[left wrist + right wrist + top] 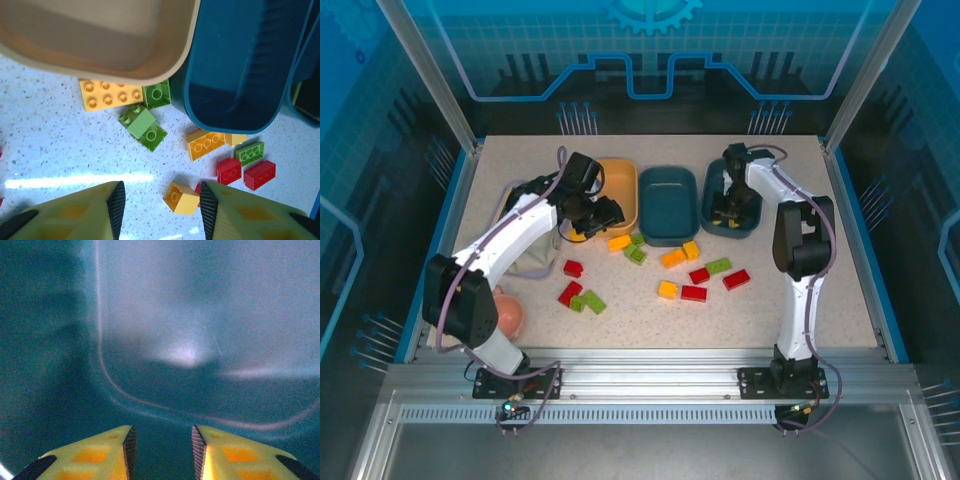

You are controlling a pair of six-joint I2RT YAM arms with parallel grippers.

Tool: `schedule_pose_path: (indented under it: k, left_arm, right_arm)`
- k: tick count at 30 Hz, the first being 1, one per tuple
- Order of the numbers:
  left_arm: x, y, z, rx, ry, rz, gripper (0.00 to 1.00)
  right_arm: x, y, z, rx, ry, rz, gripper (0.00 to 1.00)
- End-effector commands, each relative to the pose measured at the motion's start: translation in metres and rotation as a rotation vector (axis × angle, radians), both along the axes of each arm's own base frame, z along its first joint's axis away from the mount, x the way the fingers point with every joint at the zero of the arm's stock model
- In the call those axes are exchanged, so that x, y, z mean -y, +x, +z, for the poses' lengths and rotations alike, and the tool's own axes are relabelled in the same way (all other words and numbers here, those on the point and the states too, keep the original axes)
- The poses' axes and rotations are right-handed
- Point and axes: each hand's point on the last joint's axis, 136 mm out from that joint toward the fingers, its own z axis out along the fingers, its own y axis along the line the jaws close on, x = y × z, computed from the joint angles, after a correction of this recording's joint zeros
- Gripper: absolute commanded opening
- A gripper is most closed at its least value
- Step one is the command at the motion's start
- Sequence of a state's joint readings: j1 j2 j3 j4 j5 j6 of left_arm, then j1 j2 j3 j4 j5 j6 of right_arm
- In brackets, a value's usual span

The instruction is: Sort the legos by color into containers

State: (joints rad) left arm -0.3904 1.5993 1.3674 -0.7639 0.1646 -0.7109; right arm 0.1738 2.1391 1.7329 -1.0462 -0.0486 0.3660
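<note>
**Both grippers empty: one over the bricks, one inside a tub**

A speckled pale tabletop [840, 300] in a blue-walled cell carries small red, green and yellow-orange plastic bricks [694, 293], loose and unsorted. I have the left gripper [161, 212] hanging with its fingers apart and nothing between them. One yellow-orange brick [181, 198] lies just past the tips, nearer one finger. The shallow yellow-orange plastic tub [100, 45] sits farther ahead, beside the dark teal plastic tub [235, 65]. I judge that brick the sensible pick, since its matching tub is near. My right gripper [162, 452] sits low inside the other dark teal tub [200, 315], fingers narrowly apart and empty, a fitting spot for dropping.
</note>
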Motion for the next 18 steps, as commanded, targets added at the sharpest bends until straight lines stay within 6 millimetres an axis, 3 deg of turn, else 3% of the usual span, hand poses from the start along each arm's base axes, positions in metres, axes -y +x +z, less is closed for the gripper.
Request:
schedule_pose_path:
  k: [1, 4, 8, 11, 14, 16, 18]
  left_arm:
    - [0.006, -0.01, 0.006, 0.006, -0.055, 0.01, 0.47]
    - [0.01, -0.019, 0.006, 0.006, -0.058, -0.012, 0.48]
    - [0.025, -0.029, 0.011, 0.024, -0.071, -0.07, 0.52]
    - [0.039, -0.042, 0.01, 0.043, -0.092, -0.123, 0.54]
    - [0.05, -0.057, 0.007, 0.071, -0.111, -0.167, 0.55]
    - [0.056, -0.068, 0.006, 0.103, -0.121, -0.189, 0.57]
    - [0.06, -0.076, 0.005, 0.139, -0.14, -0.197, 0.6]
  right_arm:
    - [-0.008, -0.023, 0.015, 0.003, -0.023, 0.034, 0.36]
    - [0.0, -0.03, 0.026, 0.048, -0.091, 0.035, 0.36]
    - [0.015, -0.034, 0.073, 0.218, -0.181, 0.004, 0.47]
    - [0.028, -0.062, 0.093, 0.289, -0.205, -0.096, 0.57]
    - [0.031, -0.102, 0.078, 0.269, -0.079, -0.249, 0.66]
    - [0.028, -0.129, 0.055, 0.222, 0.023, -0.341, 0.7]
    - [0.027, -0.143, 0.042, 0.212, 0.08, -0.414, 0.74]
